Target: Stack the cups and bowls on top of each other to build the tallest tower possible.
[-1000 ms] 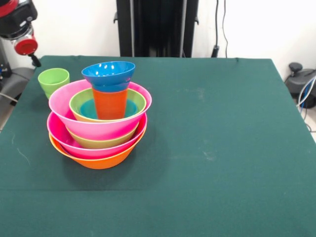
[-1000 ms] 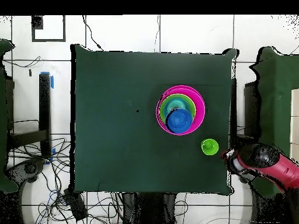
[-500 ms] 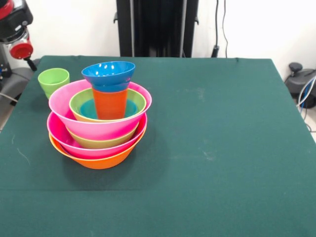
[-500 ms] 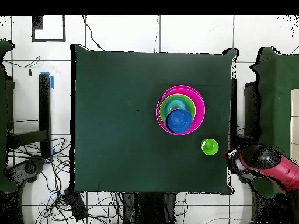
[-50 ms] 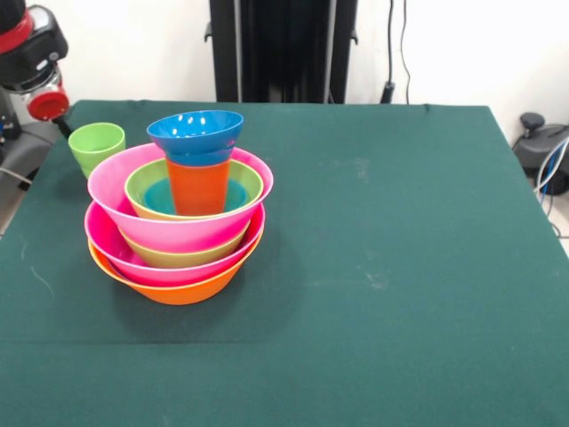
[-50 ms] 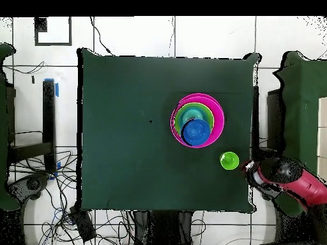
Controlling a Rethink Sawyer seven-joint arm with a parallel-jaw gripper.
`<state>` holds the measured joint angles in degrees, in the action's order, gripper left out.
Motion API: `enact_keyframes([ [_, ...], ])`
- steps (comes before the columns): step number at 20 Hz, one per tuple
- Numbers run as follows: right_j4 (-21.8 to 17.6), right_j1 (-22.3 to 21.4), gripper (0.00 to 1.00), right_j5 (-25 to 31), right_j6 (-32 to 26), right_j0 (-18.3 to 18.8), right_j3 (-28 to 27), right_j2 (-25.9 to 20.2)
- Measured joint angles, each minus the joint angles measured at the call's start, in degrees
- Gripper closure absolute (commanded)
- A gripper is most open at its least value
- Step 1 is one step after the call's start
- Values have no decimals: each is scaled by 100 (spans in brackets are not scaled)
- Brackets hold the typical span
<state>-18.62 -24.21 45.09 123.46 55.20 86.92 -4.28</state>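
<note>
Front view: tower stands left on the desk, blue bowl topping orange cup. Green cup sits loose just behind. Gripper beside it; we cannot tell its fingers' state. We advise descending squarely over the rim.

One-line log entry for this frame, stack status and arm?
tower: orange-red cup upright in bowls, dark blue bowl on top | light green cup: loose on table, beside tower | arm: off table edge, gripper unclear

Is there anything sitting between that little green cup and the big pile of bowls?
No. In the overhead view only bare green tablecloth separates the green cup from the tower; the two stand apart.
</note>
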Motion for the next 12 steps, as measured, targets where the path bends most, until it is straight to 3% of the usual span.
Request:
enact_keyframes([
  [12, -1, -92, 0, 0, 0, 5, 236, -136],
])
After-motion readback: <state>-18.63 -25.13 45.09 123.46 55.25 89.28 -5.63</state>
